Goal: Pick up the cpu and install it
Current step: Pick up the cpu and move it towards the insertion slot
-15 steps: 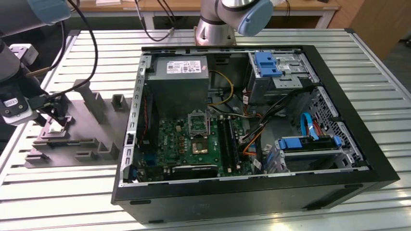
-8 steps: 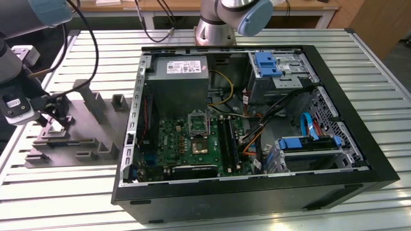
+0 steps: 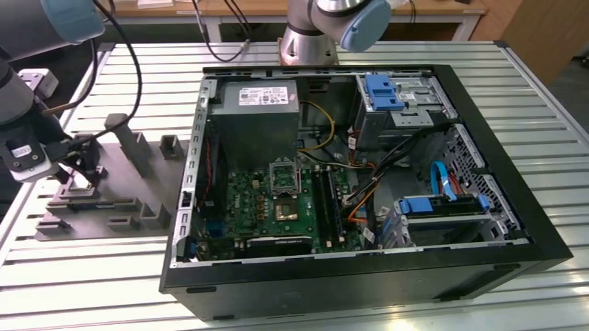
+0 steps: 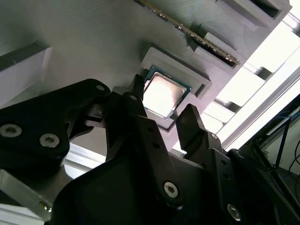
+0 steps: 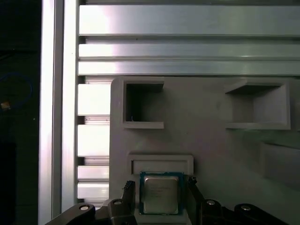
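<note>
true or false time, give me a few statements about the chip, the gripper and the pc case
1. The cpu lies in a recess of the grey holder. True.
2. The cpu is already installed. False: it is in the holder, outside the case.
3. The gripper has a finger on each side of the cpu. True.
4. The case is closed. False: its side is open, with the motherboard showing.

Nothing really readable here tbh. The white label (image 3: 267, 95) on the grey power supply box (image 3: 258, 134) has print, but it's too small to make out. Can't read anything on the cpu (image 5: 161, 193) lid either.
</note>
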